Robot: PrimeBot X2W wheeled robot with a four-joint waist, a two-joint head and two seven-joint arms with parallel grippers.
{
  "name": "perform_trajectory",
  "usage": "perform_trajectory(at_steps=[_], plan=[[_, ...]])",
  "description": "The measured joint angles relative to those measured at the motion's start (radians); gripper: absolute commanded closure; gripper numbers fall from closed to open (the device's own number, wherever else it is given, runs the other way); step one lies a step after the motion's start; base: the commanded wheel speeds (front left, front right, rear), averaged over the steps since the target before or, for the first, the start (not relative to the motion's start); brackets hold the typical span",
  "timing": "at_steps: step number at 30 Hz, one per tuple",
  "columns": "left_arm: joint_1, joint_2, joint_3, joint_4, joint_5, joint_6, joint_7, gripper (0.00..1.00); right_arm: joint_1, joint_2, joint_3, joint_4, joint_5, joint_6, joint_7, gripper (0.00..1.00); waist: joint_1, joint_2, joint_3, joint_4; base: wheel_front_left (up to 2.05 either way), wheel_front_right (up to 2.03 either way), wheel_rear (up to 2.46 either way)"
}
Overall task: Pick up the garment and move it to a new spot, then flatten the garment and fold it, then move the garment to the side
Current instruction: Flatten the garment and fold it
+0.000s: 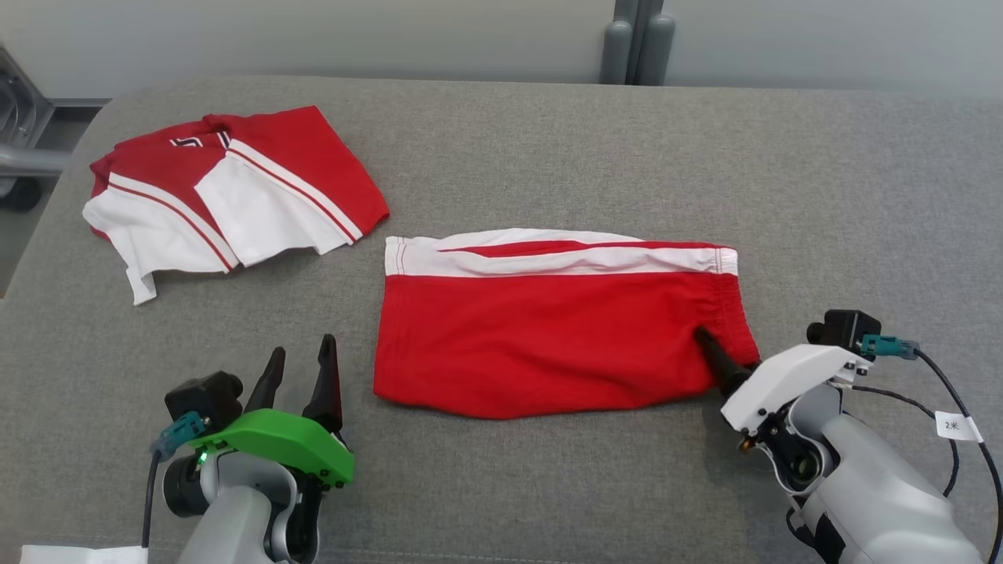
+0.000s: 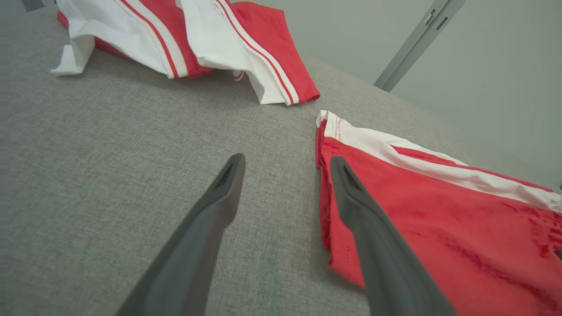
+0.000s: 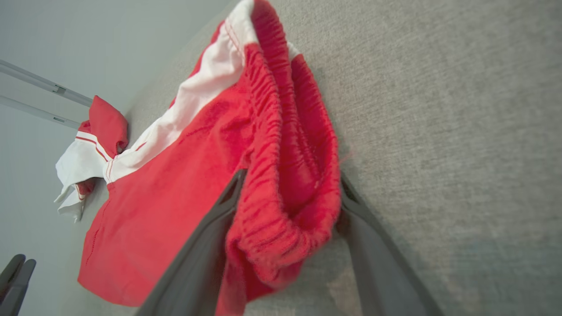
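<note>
- The grey table (image 1: 548, 157) is big and soft-looking, and everything lies on it.
- The red shorts (image 1: 548, 337) lie flat in the middle of the table. A white stripe runs along their far edge.
- A red and white shirt (image 1: 235, 188) lies crumpled at the far left, near the shorts but not touching them.
- The right gripper (image 3: 290, 182) is at the right end of the shorts. Its jaws are spread, with the stretchy waistband bunched up between them.
- The left gripper (image 1: 303, 346) is just beside the left edge of the shorts. Its jaws are spread and hold nothing.
</note>
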Motion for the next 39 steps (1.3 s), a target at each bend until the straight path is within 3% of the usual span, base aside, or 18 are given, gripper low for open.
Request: perform_trajectory(at_steps=[4,15,24,39], plan=[[0.018,0.001,0.008,-0.022,0.000,0.010,0.000,0.00,-0.021,0.006,0.006,0.005,0.000,0.000,0.007,1.00,0.0000,0.0000,0.003,0.006,0.00,0.00,0.00],[0.063,0.002,0.025,-0.086,0.002,0.034,-0.001,0.00,-0.044,-0.026,-0.004,0.006,0.000,0.000,-0.012,1.00,0.0000,0.0000,-0.003,-0.024,0.00,0.00,0.00],[0.095,0.002,0.022,-0.148,0.008,0.035,-0.001,0.00,-0.044,-0.118,-0.040,0.024,0.014,0.000,-0.016,1.00,0.0000,0.0000,-0.020,-0.077,0.00,0.00,0.00],[0.114,0.004,-0.007,-0.207,0.008,0.035,0.001,0.00,-0.070,-0.065,0.109,-0.142,0.003,0.000,0.062,1.00,0.0000,0.0000,-0.057,-0.105,0.00,0.00,0.00]])
